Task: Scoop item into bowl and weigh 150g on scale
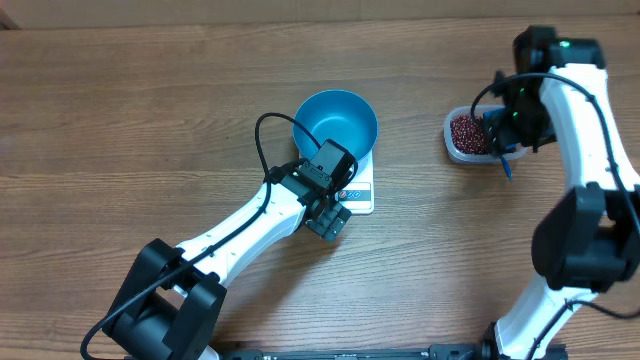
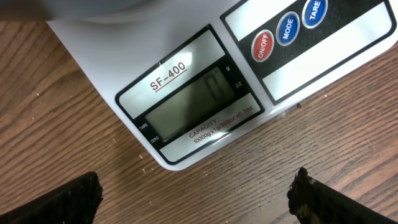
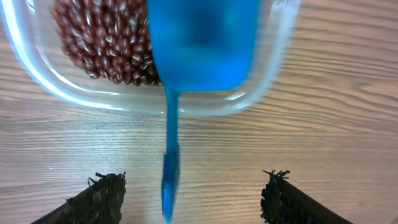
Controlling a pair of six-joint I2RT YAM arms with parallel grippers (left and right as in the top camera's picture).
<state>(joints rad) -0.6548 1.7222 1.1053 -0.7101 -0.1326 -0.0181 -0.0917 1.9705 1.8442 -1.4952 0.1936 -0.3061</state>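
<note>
The blue bowl (image 1: 336, 120) stands empty on the white scale (image 1: 358, 190). My left gripper (image 1: 328, 222) hovers over the wood just in front of the scale's display edge (image 2: 186, 93), open with nothing between its fingers (image 2: 196, 199). At the right, the beans (image 1: 466, 131) lie in a clear plastic tub (image 1: 458, 152). A small blue scoop (image 3: 202, 43) rests with its cup over the beans (image 3: 99, 43) and the tub's rim (image 3: 74, 96). Its handle sticks out toward my right gripper (image 3: 193, 196), which is open, and neither finger touches the handle. The scoop looks blurred.
The scale's ON/OFF, MODE and TARE buttons (image 2: 286, 29) sit along its front strip beside the display. Bare wooden tabletop (image 1: 150, 120) surrounds the scale and the tub. The right arm (image 1: 590, 150) rises along the right side.
</note>
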